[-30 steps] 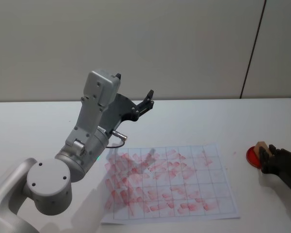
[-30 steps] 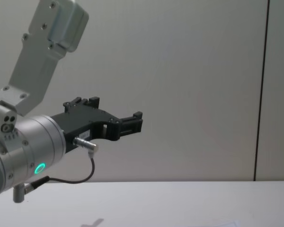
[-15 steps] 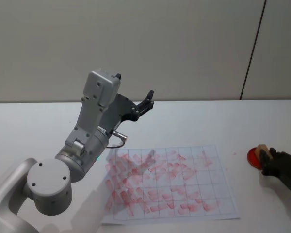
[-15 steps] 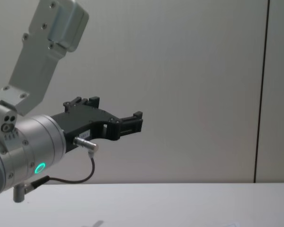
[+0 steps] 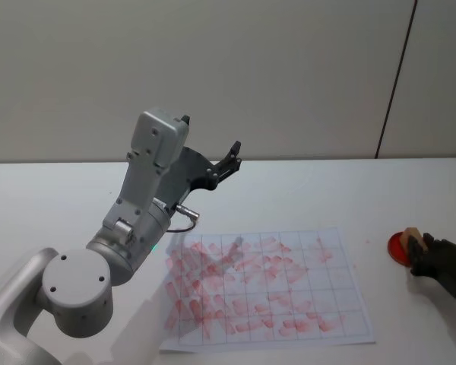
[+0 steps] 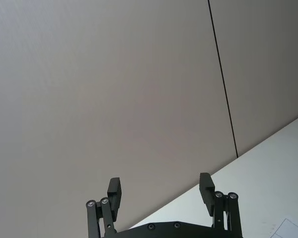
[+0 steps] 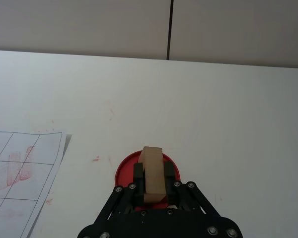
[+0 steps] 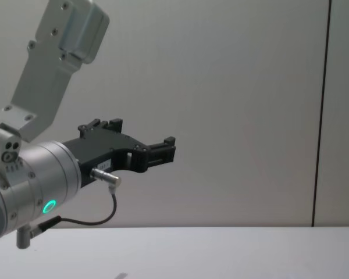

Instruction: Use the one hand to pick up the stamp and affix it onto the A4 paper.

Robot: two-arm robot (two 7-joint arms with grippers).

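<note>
My right gripper (image 5: 424,251), small and black, is at the table's right edge, shut on the light-brown stamp (image 5: 413,235). In the right wrist view the stamp (image 7: 152,171) stands upright between the fingers of the right gripper (image 7: 153,174), pressed onto or just over a round red ink pad (image 7: 124,169). The A4 paper (image 5: 334,274) lies flat mid-table, a grid sheet covered with red stamp marks; its corner (image 7: 20,163) is to the pad's left. My left gripper (image 5: 232,156) is raised high behind the paper, open and empty (image 6: 160,191).
The red ink pad (image 5: 397,245) sits right of the paper near the table's right edge. The big silver left arm (image 5: 137,220) rises over the paper's left side, and in the chest view (image 8: 41,180) it takes up the left. The white table (image 5: 327,190) ends at a wall.
My right gripper has sunk slightly with the stamp toward the red pad. The left arm has not moved.
</note>
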